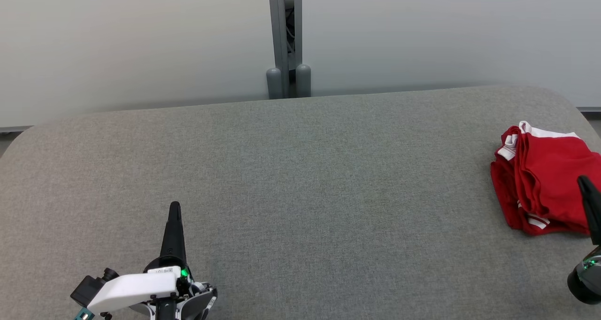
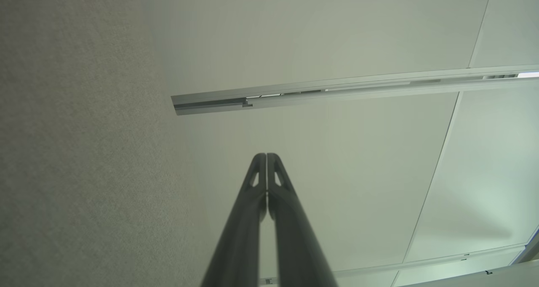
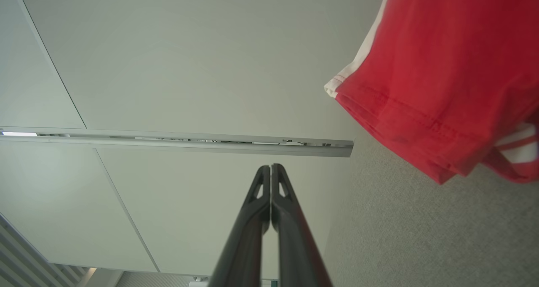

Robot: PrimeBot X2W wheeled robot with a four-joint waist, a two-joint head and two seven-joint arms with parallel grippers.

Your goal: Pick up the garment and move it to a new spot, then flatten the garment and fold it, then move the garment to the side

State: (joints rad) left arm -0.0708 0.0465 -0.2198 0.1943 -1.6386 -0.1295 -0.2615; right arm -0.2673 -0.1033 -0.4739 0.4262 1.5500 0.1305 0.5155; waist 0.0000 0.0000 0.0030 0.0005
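Observation:
The garment (image 1: 544,179) is red with white trim and lies folded in a compact bundle at the far right of the grey padded surface (image 1: 300,179). In the right wrist view the garment (image 3: 446,76) lies to the upper right of the fingers, apart from them. My right gripper (image 1: 584,181) is shut and empty; its dark tip stands over the garment's near right part in the head view. My left gripper (image 1: 174,206) is shut and empty at the lower left, far from the garment. Both wrist views show fingertips pressed together: left gripper (image 2: 266,155), right gripper (image 3: 270,166).
A pale wall with a grey vertical post (image 1: 284,38) runs behind the surface's far edge. The surface's rounded corners (image 1: 563,99) show at the back right and back left. A metal rail (image 2: 337,91) crosses the wall in both wrist views.

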